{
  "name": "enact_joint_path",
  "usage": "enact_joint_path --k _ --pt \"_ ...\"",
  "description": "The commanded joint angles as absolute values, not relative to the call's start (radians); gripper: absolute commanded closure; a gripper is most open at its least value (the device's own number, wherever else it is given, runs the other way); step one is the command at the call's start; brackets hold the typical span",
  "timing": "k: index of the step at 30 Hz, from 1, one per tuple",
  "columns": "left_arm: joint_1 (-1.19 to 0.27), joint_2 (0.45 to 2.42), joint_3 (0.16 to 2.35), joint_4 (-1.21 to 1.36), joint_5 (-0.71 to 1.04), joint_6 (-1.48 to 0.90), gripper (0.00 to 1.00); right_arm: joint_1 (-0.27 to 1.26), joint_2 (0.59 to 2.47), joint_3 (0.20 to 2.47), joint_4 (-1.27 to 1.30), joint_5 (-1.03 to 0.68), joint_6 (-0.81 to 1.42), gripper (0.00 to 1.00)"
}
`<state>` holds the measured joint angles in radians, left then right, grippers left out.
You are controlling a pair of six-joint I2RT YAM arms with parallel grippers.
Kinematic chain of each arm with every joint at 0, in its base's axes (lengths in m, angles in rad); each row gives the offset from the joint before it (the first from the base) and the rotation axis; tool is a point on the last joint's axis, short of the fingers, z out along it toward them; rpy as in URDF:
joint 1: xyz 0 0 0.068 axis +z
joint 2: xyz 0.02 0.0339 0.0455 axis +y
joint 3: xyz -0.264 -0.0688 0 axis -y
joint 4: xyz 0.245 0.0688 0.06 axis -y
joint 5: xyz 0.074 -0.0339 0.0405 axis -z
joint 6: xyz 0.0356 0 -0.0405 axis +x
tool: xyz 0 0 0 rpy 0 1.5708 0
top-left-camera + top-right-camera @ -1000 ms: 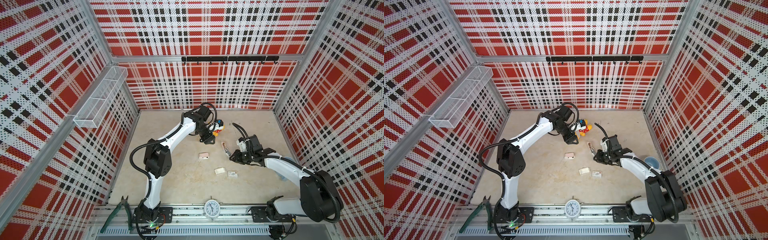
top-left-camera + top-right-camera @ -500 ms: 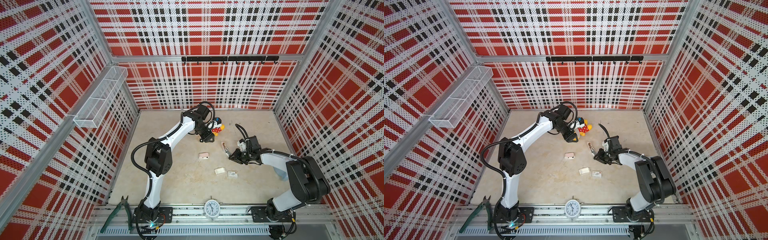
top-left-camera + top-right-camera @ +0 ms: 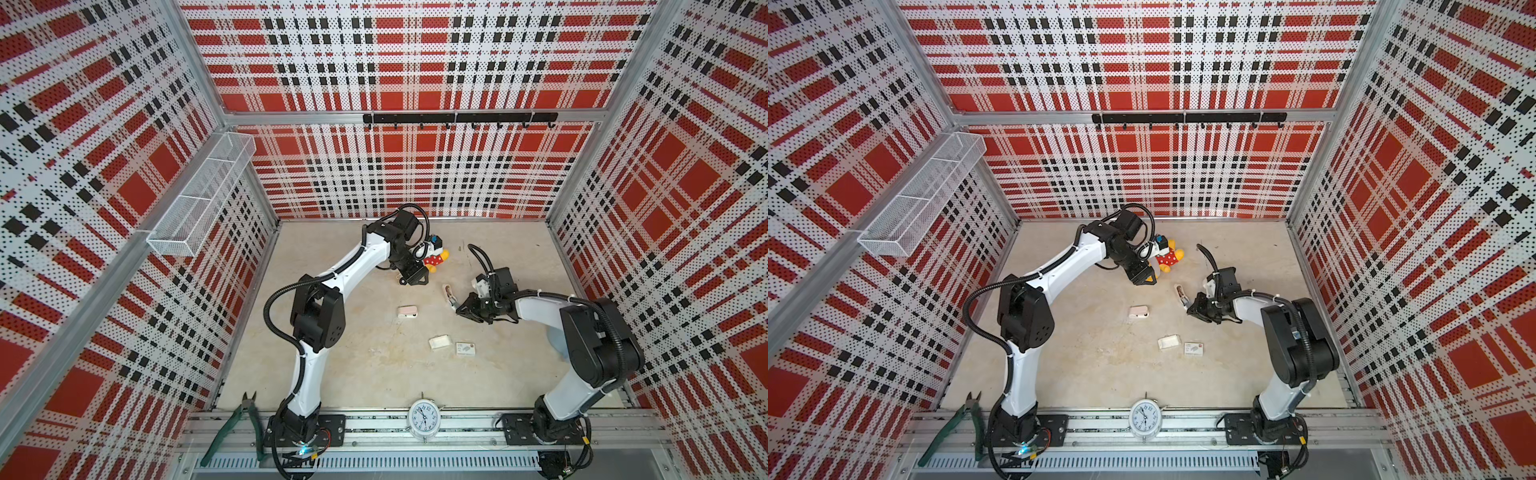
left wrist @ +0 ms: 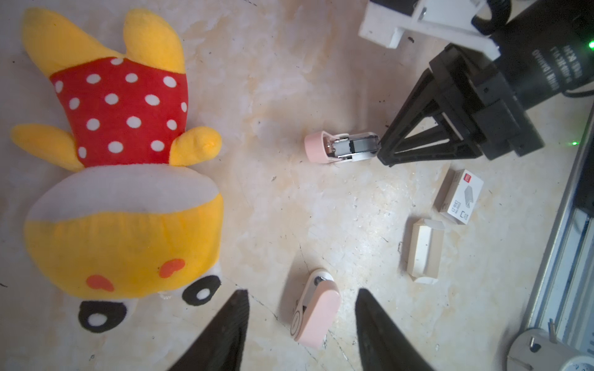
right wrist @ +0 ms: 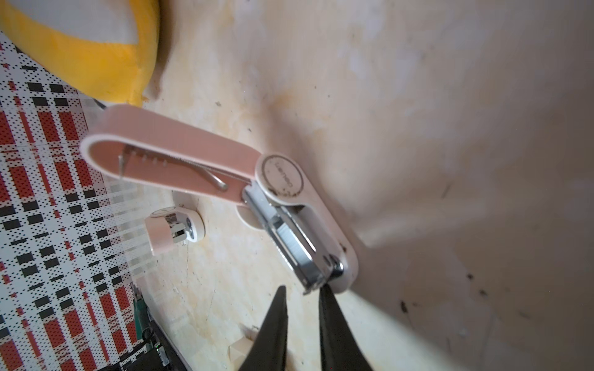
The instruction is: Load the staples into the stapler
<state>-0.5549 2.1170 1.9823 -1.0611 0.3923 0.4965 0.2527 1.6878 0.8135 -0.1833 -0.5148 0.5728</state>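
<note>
Your right end effector (image 5: pixel 302 288) sat at the open stapler (image 5: pixel 282 176) tip
Jaws nearly together, grip unclear; left end effector (image 4: pixel 301 290) gaped empty.

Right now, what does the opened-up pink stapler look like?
The open stapler rests on the beige tabletop. Its pink plastic lid is swung wide open, with a thin wire spring showing inside. The white base carries a shiny metal channel. The right gripper has its narrow black tips at the channel's front end; whether they pinch it is unclear.

Both top views bright, evenly lit, sharp; wall (image 3: pixel 104 124) lines bow at edges. Right wrist view: soft shadow on bench (image 5: pixel 450 257) beside stapler (image 5: pixel 279 176); wall beyond it smeared.
</note>
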Motion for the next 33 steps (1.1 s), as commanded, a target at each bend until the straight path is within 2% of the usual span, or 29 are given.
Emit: enact_joint_path --k 1,24,33 --pt "-0.549 2.126 1.988 -1.052 0.403 0.493 0.43 0.241 1.71 0.852 -0.196 -0.493 0.521 0.8" --pt "-0.586 2.113 1.899 -1.016 0.352 0.524 0.43 0.2 1.803 1.01 -0.236 -0.479 0.424 0.77" --pt "-0.651 2.122 1.843 -0.908 0.333 0.578 0.41 0.162 1.679 0.929 -0.252 -0.472 0.475 0.76"
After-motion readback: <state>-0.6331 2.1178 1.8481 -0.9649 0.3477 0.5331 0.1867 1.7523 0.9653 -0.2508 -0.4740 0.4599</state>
